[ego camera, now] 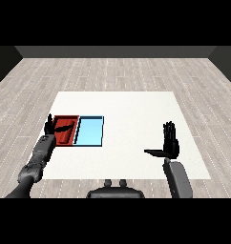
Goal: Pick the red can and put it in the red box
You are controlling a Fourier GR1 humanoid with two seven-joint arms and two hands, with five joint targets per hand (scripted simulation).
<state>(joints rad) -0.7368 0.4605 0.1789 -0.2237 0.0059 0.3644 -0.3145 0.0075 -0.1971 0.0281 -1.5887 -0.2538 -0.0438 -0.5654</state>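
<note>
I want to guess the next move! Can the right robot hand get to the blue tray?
Probably yes. The right robot hand is open, and only bare white table lies between it and the light blue tray.

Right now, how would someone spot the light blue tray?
Start at the white table and look to its left side, where two trays lie side by side. The light blue tray is the one nearer the table's middle; the red tray beside it has the left hand over it.
</note>
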